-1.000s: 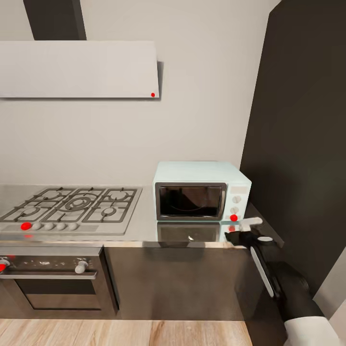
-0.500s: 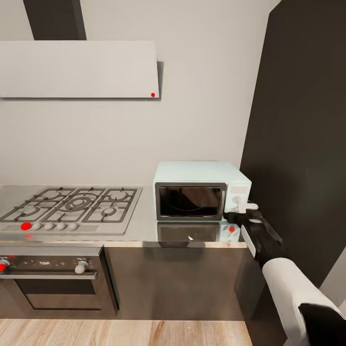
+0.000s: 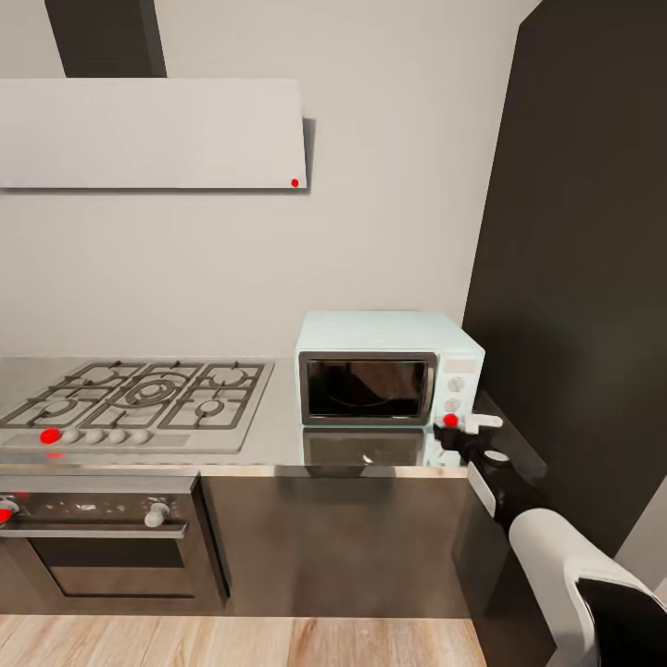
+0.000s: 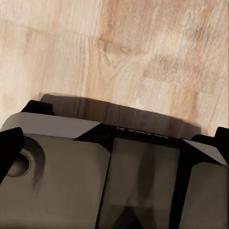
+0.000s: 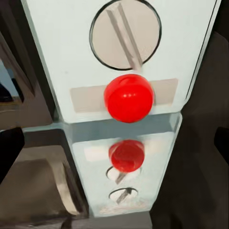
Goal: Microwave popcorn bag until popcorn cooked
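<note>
The pale-blue microwave point(image 3: 389, 369) stands on the steel countertop point(image 3: 278, 440) with its dark glass door shut. Behind that glass I cannot make out the popcorn bag or the popcorn. My right gripper point(image 3: 465, 429) hovers just in front of the microwave's lower right corner, beside the red light point(image 3: 450, 420). In the right wrist view the white knob point(image 5: 125, 36) and the red light point(image 5: 129, 98) are very close, mirrored in the countertop point(image 5: 43, 186). The right gripper point(image 5: 116, 143) is open, its dark fingertips point(image 5: 9, 148) far apart with nothing between them. My left gripper point(image 4: 114, 143) hangs open over the robot base.
A gas hob point(image 3: 139, 398) with red-marked knobs lies left of the microwave, above a dark oven point(image 3: 102, 547). A white hood point(image 3: 148, 134) hangs overhead. A tall dark cabinet point(image 3: 584, 278) rises right behind my right arm. Pale wood floor point(image 4: 143, 43) lies below.
My right gripper rose from the counter edge to the microwave's control panel, covering the red light, and has now dropped back slightly so the light shows again.
</note>
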Tool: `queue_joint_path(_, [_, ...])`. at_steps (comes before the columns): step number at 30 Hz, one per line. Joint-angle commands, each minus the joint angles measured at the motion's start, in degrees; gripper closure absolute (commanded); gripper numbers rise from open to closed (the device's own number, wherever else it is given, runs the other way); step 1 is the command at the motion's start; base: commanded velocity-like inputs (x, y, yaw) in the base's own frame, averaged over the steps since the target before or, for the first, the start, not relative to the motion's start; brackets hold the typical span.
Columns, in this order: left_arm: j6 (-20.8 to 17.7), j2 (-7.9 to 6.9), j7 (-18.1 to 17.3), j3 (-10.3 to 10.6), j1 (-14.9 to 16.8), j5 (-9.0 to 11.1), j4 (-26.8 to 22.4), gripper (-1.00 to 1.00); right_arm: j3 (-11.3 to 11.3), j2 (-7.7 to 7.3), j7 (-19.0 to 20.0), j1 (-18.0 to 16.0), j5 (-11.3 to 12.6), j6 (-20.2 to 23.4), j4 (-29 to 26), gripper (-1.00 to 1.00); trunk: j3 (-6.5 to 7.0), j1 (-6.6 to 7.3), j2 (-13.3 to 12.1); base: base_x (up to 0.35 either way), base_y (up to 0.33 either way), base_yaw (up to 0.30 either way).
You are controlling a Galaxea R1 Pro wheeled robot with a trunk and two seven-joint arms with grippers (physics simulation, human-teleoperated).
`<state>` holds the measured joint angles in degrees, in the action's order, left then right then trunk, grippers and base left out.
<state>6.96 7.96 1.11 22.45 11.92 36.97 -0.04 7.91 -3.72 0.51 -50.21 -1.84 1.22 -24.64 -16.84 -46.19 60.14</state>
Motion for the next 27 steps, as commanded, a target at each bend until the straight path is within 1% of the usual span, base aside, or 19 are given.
queue_joint_path(1, [0.2,-0.02,0.1,0.5,0.0,1.2,0.0,-1.0,0.2,0.01,0.1,-0.1,-0.1,-0.3,0.4,-1.0,-0.07,0.0,0.0,0.0,0.0,0.0])
queue_joint_path(5, [0.2,-0.11,0.1,0.5,0.0,1.9,0.0,-1.0,0.2,-0.07,0.3,0.0,-0.1,-0.6,0.7,-1.0,-0.07,0.0,0.0,0.0,0.0,0.0])
queue_joint_path(11, [0.2,-0.14,0.1,0.5,0.0,2.0,0.0,-1.0,0.1,-0.22,0.4,-0.1,-0.1,-0.6,0.7,-1.0,-0.07,0.0,0.0,0.0,0.0,0.0])
queue_joint_path(12, [0.2,-0.14,0.1,0.5,0.0,2.0,0.0,-1.0,0.1,-0.23,0.4,0.0,-0.4,-0.5,0.7,-1.0,-0.07,0.0,0.0,0.0,0.0,0.0])
queue_joint_path(13, [0.2,-0.14,0.1,0.5,0.0,2.0,0.0,-1.0,0.1,-0.2,0.5,0.0,-2.0,-0.5,0.7,-1.0,-0.07,0.0,0.0,0.0,0.0,0.0])
queue_joint_path(15, [0.2,-0.14,0.1,0.5,0.0,2.0,0.0,-1.0,0.1,-0.17,0.9,0.0,-3.2,-0.5,0.7,-1.0,-0.07,0.0,0.0,0.0,0.0,0.0])
queue_joint_path(21, [0.2,-0.14,0.1,0.5,0.0,2.0,0.0,-1.0,0.0,-0.24,1.5,0.0,-5.0,-0.6,0.7,-1.0,-0.07,0.0,0.0,0.0,0.0,0.0])
queue_joint_path(22, [0.2,-0.14,0.1,0.5,0.0,2.0,0.0,-1.0,0.1,-0.38,2.3,0.0,-5.4,-0.5,0.8,-1.0,-0.07,0.0,0.0,0.0,0.0,0.0])
queue_joint_path(23, [0.2,-0.14,0.1,0.5,0.0,2.0,0.0,-1.0,0.2,-0.99,5.1,-0.1,-5.6,-0.2,0.8,-1.0,-0.07,0.0,0.0,0.0,0.0,0.0])
queue_joint_path(24, [0.2,-0.14,0.1,0.5,0.0,2.0,0.0,-1.0,0.2,-1.18,6.1,-0.1,-5.6,-0.1,0.8,-1.0,-0.07,0.0,0.0,0.0,0.0,0.0])
queue_joint_path(27, [0.2,-0.14,0.1,0.5,0.0,2.0,0.0,-1.0,0.3,-2.01,7.6,-0.1,-5.6,-0.2,0.8,-1.0,-0.07,0.0,0.0,0.0,0.0,0.0])
